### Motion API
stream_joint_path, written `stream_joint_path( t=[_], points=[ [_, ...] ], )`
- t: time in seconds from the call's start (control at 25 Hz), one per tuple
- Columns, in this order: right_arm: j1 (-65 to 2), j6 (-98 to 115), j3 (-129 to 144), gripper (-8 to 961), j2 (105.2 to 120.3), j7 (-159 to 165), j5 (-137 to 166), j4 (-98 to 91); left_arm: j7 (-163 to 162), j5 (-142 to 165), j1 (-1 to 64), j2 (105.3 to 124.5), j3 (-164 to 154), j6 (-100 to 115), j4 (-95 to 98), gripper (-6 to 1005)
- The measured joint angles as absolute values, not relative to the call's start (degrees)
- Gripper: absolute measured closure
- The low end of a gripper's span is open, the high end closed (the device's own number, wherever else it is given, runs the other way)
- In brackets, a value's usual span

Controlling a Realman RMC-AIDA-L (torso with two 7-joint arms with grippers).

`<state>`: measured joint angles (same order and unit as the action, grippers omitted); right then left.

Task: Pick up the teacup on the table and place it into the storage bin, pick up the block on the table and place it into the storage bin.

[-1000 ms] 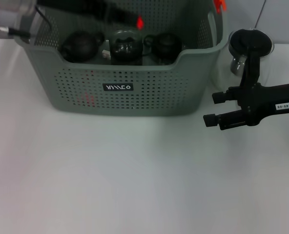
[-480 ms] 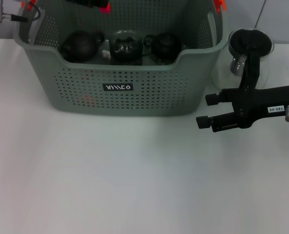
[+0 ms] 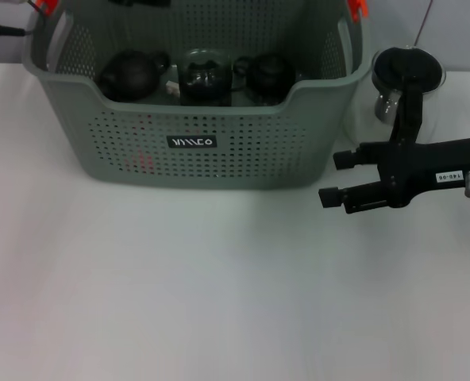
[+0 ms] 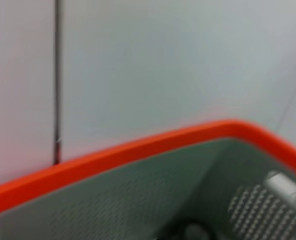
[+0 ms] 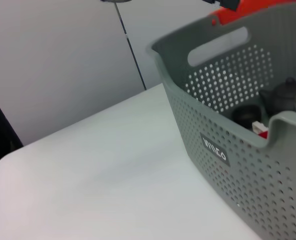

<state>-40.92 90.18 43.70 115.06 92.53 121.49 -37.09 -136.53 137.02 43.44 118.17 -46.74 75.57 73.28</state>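
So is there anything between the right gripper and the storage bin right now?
Nothing visible. The right gripper hovers over bare table, beside the storage bin at its front right corner, with only open space between them. The glass pitcher stands behind the arm, off that path. The left gripper is out of view.

Even, soft overhead light is washing every view.
The white table (image 3: 219, 302) is glaring slightly and showing almost no shadows; the left wrist view of the storage bin (image 4: 138, 200) is blurring heavily, while the head view is staying fairly sharp.
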Motion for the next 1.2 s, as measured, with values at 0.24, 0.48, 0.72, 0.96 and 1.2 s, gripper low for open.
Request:
stream_joint_path(
  t=[0.24, 0.48, 0.72, 0.96, 1.2],
  points=[
    [-39.9, 91.8, 43.6, 34, 114.81, 90.4, 117.3, -37.1, -122.4, 112.4, 30.7, 123.2, -46.7, 84.8, 85.6, 252],
    [-39.0, 95.5, 43.4, 35, 114.82, 88.3, 114.2, -37.1, -110.5, 99.1, 23.9, 124.43, -44.4, 97.1, 77.6, 81],
    [-38.3, 98.6, 42.8, 36, 114.44, 85.5, 114.0, -37.1, -94.9, 96.1, 22.0, 124.32, -36.5, 107.4, 60.1, 53],
    [-36.2, 98.8, 42.8, 37, 114.12, 78.5, 114.1, -37.1, -78.2, 99.2, 20.9, 124.58, -36.6, 108.2, 47.9, 52],
    [-34.8, 94.3, 43.5, 36, 114.6, 75.9, 114.9, -35.6, -71.0, 104.9, 23.8, 124.32, -40.5, 100.8, 40.0, 52]
  ],
)
